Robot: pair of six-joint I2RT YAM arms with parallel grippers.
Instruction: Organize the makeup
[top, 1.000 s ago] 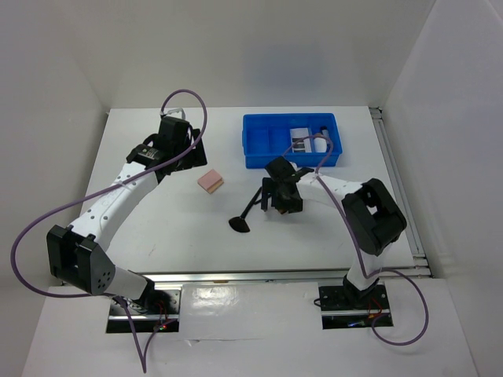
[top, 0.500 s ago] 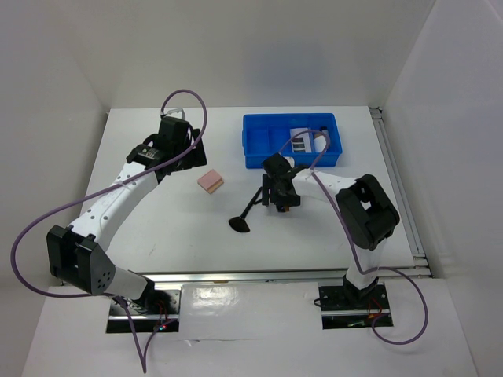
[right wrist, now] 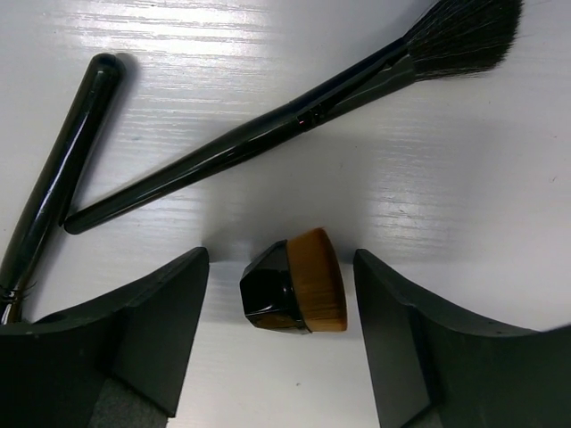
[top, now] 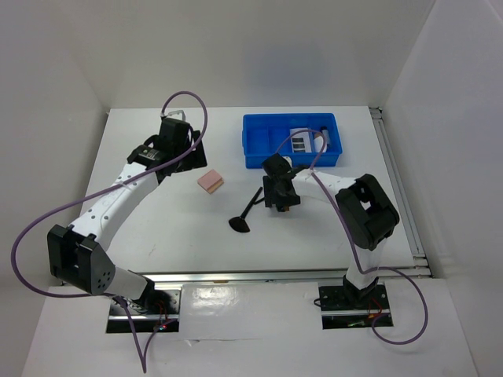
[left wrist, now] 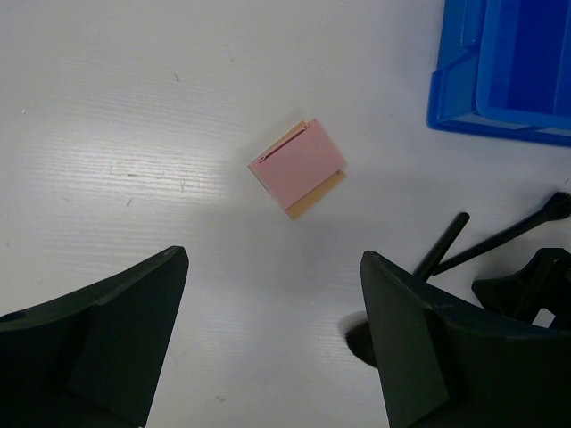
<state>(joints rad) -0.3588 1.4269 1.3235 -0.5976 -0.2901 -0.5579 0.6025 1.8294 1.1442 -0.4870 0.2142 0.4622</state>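
Looking from the top, the right gripper [top: 280, 195] hangs low near the middle of the table [top: 196, 236], just on the near side of the bin [top: 259, 141]. The bin sits by the far edge. A second ago the arm was spread out more to the right. Now it has folded in a bit and the gripper has shifted a little to the left. The long brush [top: 245, 214] lies just left of it and has not moved. The sponge [top: 210, 181] lies near the left gripper [top: 174, 149], in the same spot as before. The palette [top: 301, 141] is already in the right part of the bin.

From the left wrist, the left gripper is wide and holds nothing. The sponge lies on the table ahead of it, not touching it.

From the right wrist, the stubby brush [right wrist: 294, 281] lies on its side inside the right gripper's jaws. The jaws have come in from very wide. There is a small gap on each side, so nothing is held yet. The long brush and a second brush [right wrist: 67, 152] lie just past it.

I think the gripper is about to pinch the stubby brush, which would go in the bin next. The sponge and the other brushes wait on the table.
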